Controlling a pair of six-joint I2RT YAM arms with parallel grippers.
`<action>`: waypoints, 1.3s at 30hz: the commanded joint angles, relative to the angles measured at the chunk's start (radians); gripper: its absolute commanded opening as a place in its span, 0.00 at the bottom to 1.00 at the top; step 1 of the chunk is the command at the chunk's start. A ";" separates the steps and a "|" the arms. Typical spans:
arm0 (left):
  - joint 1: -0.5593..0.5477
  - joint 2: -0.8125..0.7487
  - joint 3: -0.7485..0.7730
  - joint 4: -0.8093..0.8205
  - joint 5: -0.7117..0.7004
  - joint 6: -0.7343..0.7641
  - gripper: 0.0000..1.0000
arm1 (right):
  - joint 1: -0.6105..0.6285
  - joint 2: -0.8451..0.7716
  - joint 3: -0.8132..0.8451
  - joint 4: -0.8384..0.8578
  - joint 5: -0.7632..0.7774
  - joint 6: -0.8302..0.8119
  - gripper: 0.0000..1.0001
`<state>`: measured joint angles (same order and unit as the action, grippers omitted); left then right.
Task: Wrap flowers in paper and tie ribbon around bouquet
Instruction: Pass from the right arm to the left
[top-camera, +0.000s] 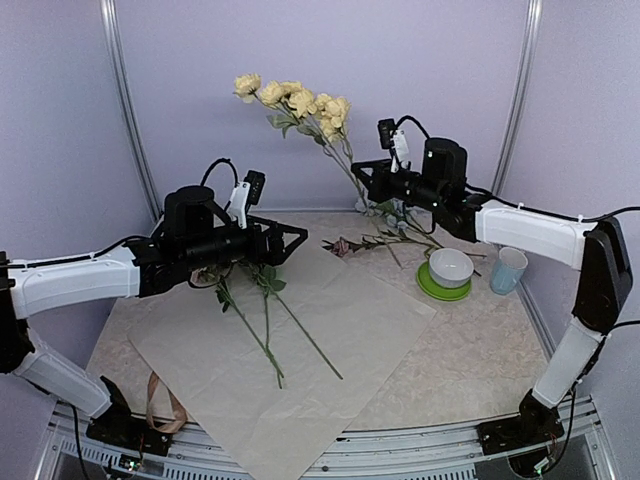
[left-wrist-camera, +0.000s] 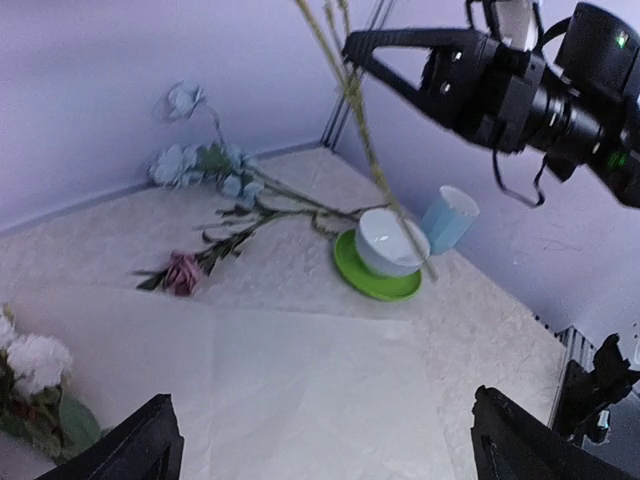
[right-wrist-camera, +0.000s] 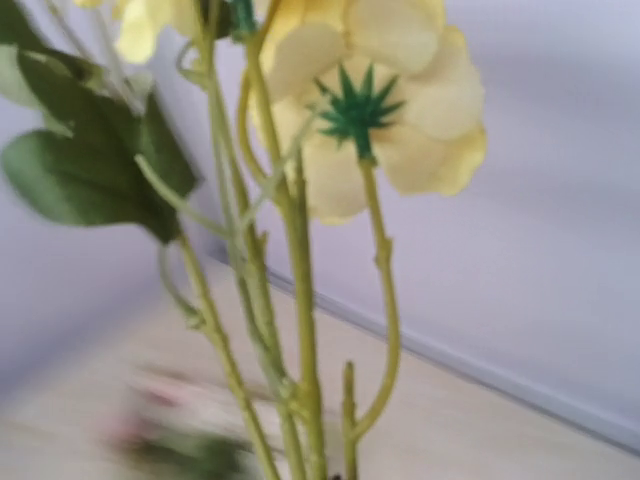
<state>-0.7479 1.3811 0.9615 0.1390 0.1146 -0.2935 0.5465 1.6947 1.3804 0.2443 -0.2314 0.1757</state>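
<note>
Top external view: my right gripper clamps pale yellow flowers on thin green stems, held high by the back wall.
Open air lies beneath them. My left gripper hangs with fingers wide apart above the large thin peach paper sheet, where three long leafy stems lie; a white bowl and pale blue cup crowd the right edge of the table.

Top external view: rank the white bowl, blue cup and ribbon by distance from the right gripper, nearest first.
1. White bowl, on the green plate, just right of the right gripper and lower in the view.
2. Blue cup, further right, beside the bowl.
3. Ribbon, far across at the near-left corner.
</note>
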 joint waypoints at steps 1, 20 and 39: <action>0.002 -0.008 -0.022 0.262 0.141 0.021 0.99 | 0.130 -0.004 -0.043 0.406 -0.136 0.380 0.00; 0.001 -0.059 -0.095 0.401 0.097 -0.031 0.00 | 0.340 0.103 0.026 0.481 -0.184 0.466 0.00; 0.128 0.099 -0.175 -0.100 0.155 -0.431 0.00 | 0.274 -0.020 0.012 -0.064 0.177 0.099 0.59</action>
<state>-0.6167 1.4410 0.7895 0.1066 0.2295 -0.6884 0.8284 1.6928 1.3918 0.3008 -0.1459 0.3725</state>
